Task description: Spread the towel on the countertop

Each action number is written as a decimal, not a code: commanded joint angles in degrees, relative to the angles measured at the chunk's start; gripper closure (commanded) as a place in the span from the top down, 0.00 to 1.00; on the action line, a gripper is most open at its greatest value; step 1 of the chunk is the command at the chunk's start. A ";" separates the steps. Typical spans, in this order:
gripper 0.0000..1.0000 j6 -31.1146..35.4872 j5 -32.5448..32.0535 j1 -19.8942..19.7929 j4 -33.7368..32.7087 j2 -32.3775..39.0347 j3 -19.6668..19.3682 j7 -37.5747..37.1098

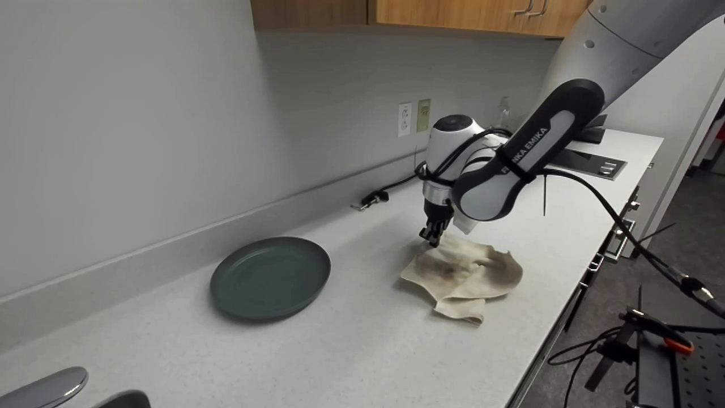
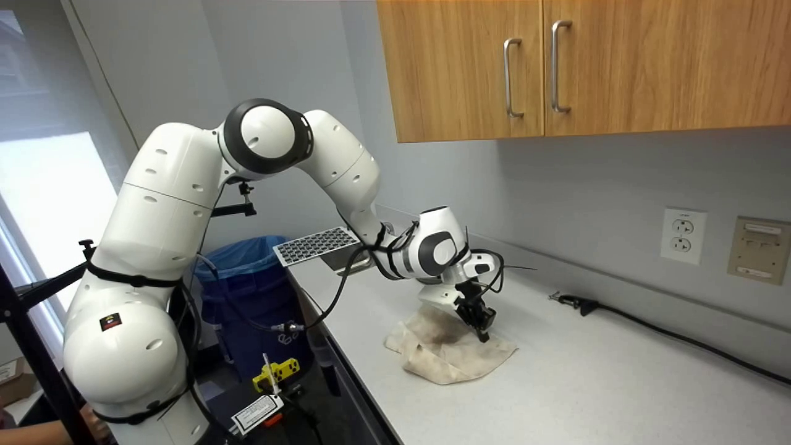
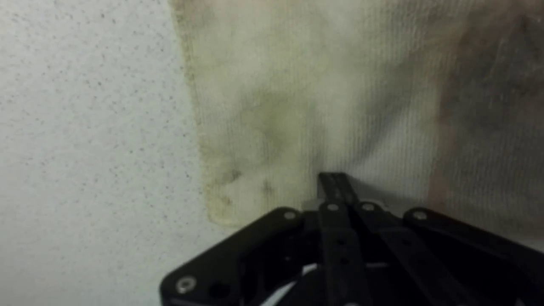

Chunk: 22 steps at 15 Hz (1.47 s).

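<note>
A beige, stained towel [image 1: 465,273] lies crumpled and partly folded on the white speckled countertop [image 1: 351,345]. It also shows in an exterior view [image 2: 454,357], with a fold at its front side. In the wrist view the towel [image 3: 263,114] fills the middle and right, with a straight edge and a corner at left. My gripper [image 1: 432,242] points down at the wall-side edge of the towel, and it shows there in an exterior view [image 2: 484,337] too. In the wrist view its fingertips [image 3: 333,175] are together over the towel, with no cloth visible between them. Whether they touch the cloth is unclear.
A dark green plate [image 1: 271,277] sits on the counter near the wall. A black cable with a clamp [image 1: 375,198] lies along the backsplash. A faucet [image 1: 48,390] is at the near corner. Wooden cabinets [image 2: 649,62] hang above, and a dark cooktop [image 1: 589,163] lies farther along.
</note>
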<state>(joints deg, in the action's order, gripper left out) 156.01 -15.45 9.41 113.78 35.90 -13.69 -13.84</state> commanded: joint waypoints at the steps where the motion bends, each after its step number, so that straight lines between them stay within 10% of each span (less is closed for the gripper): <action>1: 0.00 2.30 -3.24 3.46 -2.66 3.09 -4.55 -5.63; 14: 0.00 1.63 -1.86 4.04 3.11 -5.17 -2.16 -5.90; 22: 0.00 2.07 1.52 1.81 15.63 -17.11 6.00 -3.20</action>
<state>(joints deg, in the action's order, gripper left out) 156.74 -16.29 12.85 122.91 23.90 -11.23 -19.45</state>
